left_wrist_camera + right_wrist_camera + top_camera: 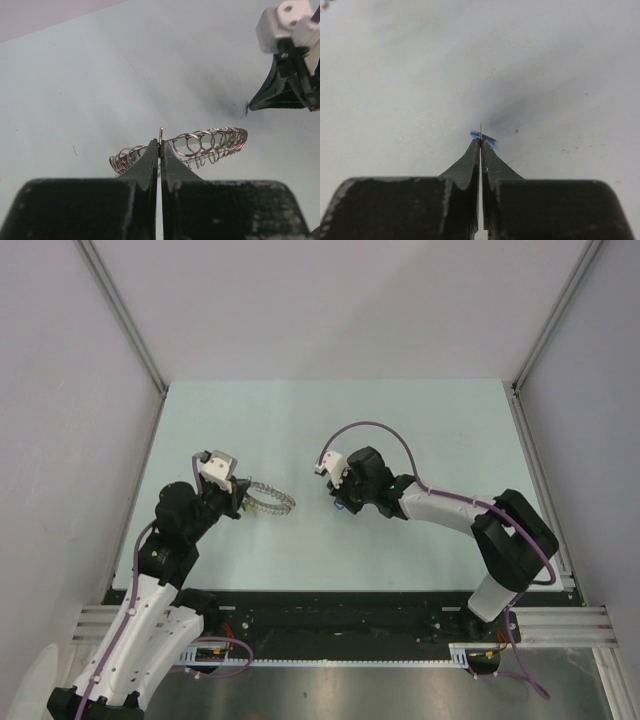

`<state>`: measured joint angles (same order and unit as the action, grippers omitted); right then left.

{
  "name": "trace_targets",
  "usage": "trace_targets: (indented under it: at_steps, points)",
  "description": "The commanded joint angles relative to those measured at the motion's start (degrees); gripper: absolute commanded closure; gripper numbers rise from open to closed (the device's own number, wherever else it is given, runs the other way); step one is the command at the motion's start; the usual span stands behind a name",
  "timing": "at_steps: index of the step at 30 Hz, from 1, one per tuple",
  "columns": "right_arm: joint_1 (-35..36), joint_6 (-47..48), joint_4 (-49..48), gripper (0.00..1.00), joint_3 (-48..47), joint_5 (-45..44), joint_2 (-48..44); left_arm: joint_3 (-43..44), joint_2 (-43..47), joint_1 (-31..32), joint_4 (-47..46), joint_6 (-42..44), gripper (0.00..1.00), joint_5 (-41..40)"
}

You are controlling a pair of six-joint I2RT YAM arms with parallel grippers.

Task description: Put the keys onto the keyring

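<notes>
Currently left arm is bent forward, left fingers (156, 150) clenched on keyring (210, 142), coiled silver loop held left of centre over surface (400, 420). Right arm is angled inward, right fingers (476, 149) clamped on key (483, 136). Blue head is blurred, blade barely made out.

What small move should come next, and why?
Probably carry the right gripper toward the keyring. It is shut on a blue key, the left gripper is shut on the keyring, and the two are apart.
</notes>
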<state>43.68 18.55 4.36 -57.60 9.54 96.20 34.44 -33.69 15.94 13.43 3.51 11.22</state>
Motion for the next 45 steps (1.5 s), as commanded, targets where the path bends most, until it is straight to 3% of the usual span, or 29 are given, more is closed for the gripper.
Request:
trace_targets:
  at_steps: [1,14,23,34,39,45]
  points:
    - [-2.1,-3.5,-3.7,1.00,1.5,6.7,-6.3,0.2,1.0,-0.5,-3.7,1.1,1.00,2.9]
    - [-7.3,-12.3,-19.0,1.00,12.2,22.8,-16.4,-0.2,1.2,-0.5,-4.9,1.9,1.00,6.3]
    - [-7.5,-16.2,-23.9,1.00,13.4,29.5,-18.5,-1.0,0.9,-0.5,-6.8,4.3,1.00,17.3]
    - [-7.7,-15.6,-21.2,1.00,13.5,33.6,-26.6,1.2,-7.0,0.1,-13.2,3.2,1.00,42.2]
    - [-7.7,-16.1,-19.3,1.00,13.2,35.5,-31.2,8.4,-12.0,5.5,-7.7,11.2,1.00,43.8]
    - [-7.7,-13.6,-13.4,1.00,11.7,35.0,-35.9,13.5,-18.8,9.0,-8.7,13.5,1.00,49.5]
